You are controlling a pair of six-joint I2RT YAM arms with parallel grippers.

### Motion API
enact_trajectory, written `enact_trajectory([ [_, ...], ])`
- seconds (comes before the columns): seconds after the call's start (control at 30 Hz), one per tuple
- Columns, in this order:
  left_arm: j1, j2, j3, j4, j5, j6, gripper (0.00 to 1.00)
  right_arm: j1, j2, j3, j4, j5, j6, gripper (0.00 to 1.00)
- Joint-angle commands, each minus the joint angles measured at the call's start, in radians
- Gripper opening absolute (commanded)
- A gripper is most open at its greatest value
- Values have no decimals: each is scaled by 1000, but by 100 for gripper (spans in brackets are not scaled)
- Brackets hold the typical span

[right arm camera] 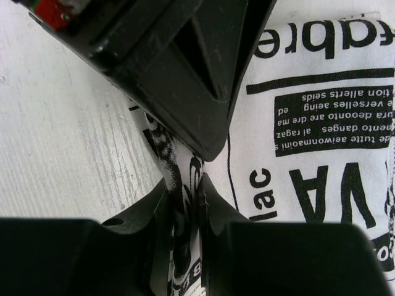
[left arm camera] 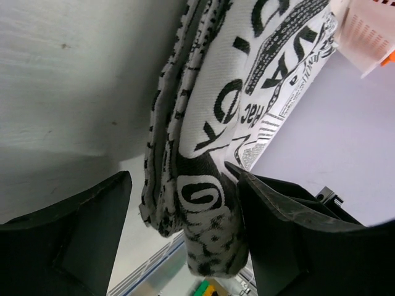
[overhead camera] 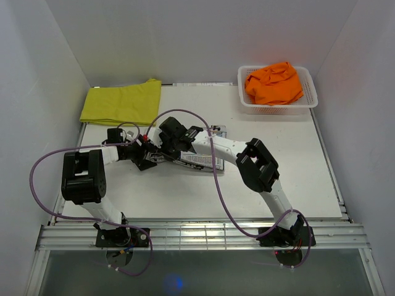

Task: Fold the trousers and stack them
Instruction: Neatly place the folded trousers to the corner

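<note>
The main risk is at the pinch. The right gripper is clenched on only a thin doubled edge of the newspaper-print trousers, so a pull could slip that edge free. The left gripper stands wide open astride a thicker bunched fold of the same pair. The finger at the right of its wrist view touches the cloth, and the other stands clear. If it closed on only some layers, the fold would probably skew. This pair lies mid-table. The yellow trousers lie upper left, and the orange trousers sit in the basket upper right.
</note>
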Motion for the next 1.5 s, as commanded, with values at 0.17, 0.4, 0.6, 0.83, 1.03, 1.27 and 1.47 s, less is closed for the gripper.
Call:
enact_trajectory([
  [0.17,-30,0,-35,125,-26,-155,76,-5,-13,61,25,8,33,8],
  [0.4,-66,-1,-49,148,-77,-232,57,-4,10,67,37,55,53,8],
  [0.6,-66,-7,-57,125,-126,-252,8,-37,-132,-20,-6,94,116,57],
  [0.83,-66,-34,-103,103,-172,-266,0,-193,-513,-389,-15,48,344,82],
  [1.03,-66,-71,-149,139,-218,-281,1,-452,-699,-703,-3,-217,588,90],
  [1.27,-66,-93,-160,156,-224,-255,0,-623,-700,-986,216,-460,938,89],
  [1.47,-66,-108,-154,125,-240,-225,0,-626,-625,-1016,307,-466,1041,86],
])
